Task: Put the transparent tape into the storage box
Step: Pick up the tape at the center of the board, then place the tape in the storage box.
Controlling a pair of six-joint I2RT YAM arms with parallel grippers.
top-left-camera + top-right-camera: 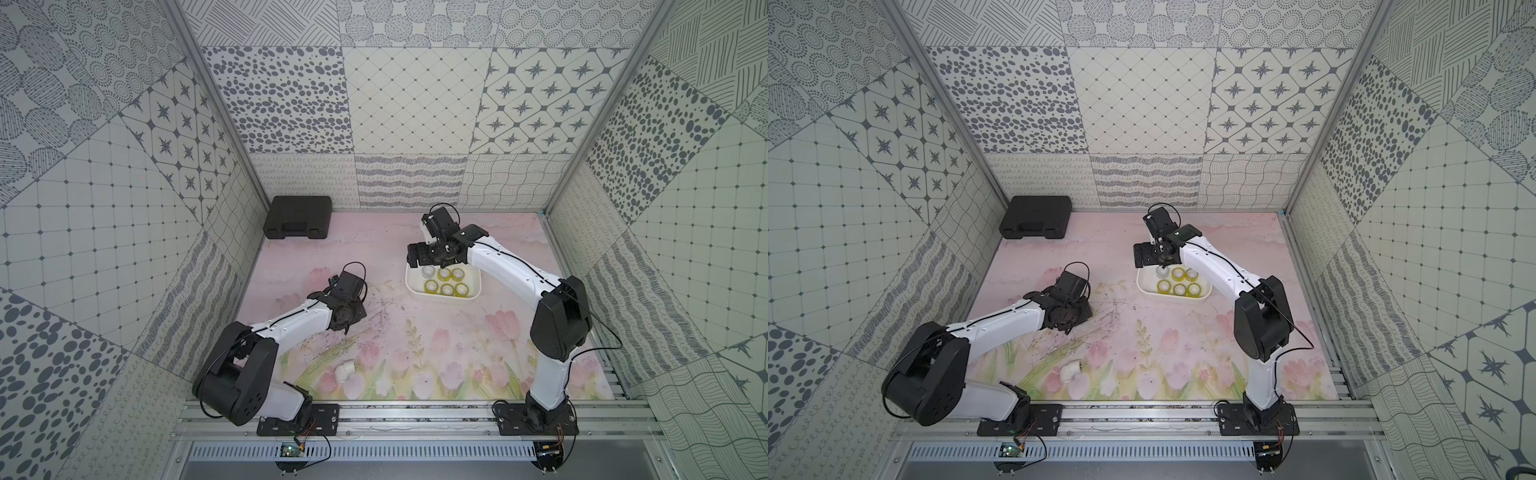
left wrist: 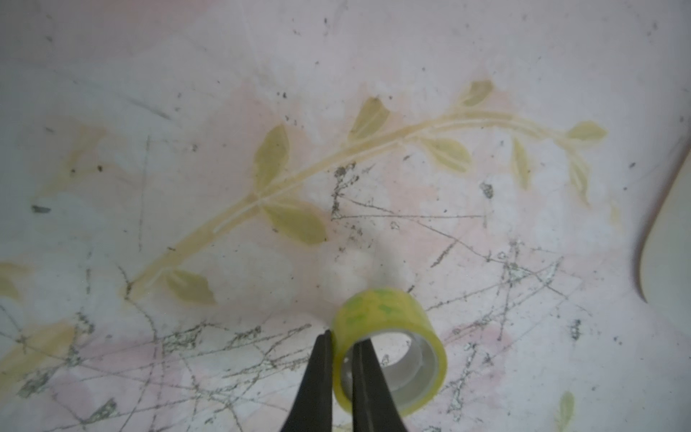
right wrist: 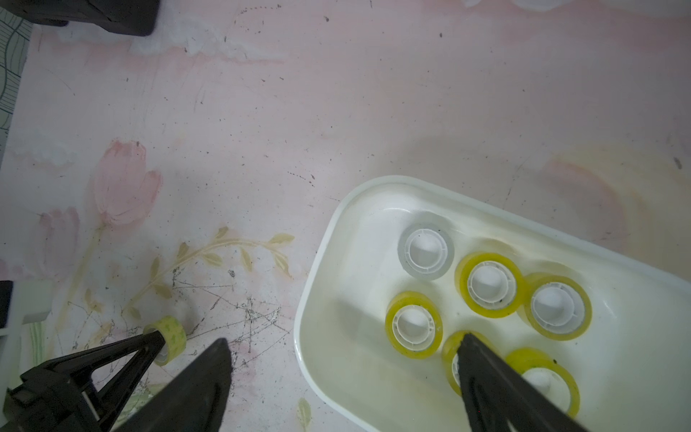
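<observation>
the left gripper (image 2: 343, 355) is pinched narrow on the wall of a yellow tape roll (image 2: 396, 325), one finger inside the ring and one outside. whether the roll touches the floral mat (image 2: 187, 187) beneath is unclear. the right gripper (image 3: 344, 342) stands wide and holds nothing. it straddles the rim of the storage box (image 3: 325, 262), one finger above the six rolls (image 3: 490, 282) inside, the other outside the rim.

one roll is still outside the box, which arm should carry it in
Left. The left gripper is shut on the wall of the last tape roll; the right gripper hangs open over the storage box, away from it.
</observation>
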